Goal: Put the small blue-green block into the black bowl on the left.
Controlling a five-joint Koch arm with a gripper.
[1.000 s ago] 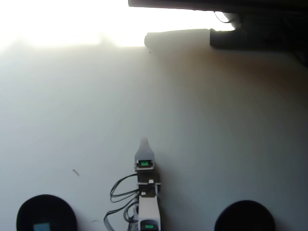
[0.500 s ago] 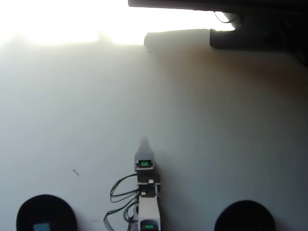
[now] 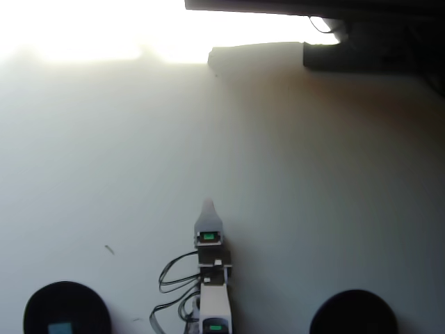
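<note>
In the overhead view the small blue-green block (image 3: 60, 328) lies inside the black bowl (image 3: 67, 299) at the bottom left corner, cut partly by the frame's lower edge. My gripper (image 3: 207, 204) points up the picture from the bottom centre, well to the right of that bowl, over bare white table. Only a single pale tip shows, with nothing visibly held; whether its jaws are open or shut is not visible.
A second round black bowl (image 3: 354, 312) sits at the bottom right. Black cables (image 3: 169, 277) loop left of the arm's base. Dark equipment (image 3: 361, 42) lines the top right edge, and strong glare washes out the top left of the white table (image 3: 313, 181).
</note>
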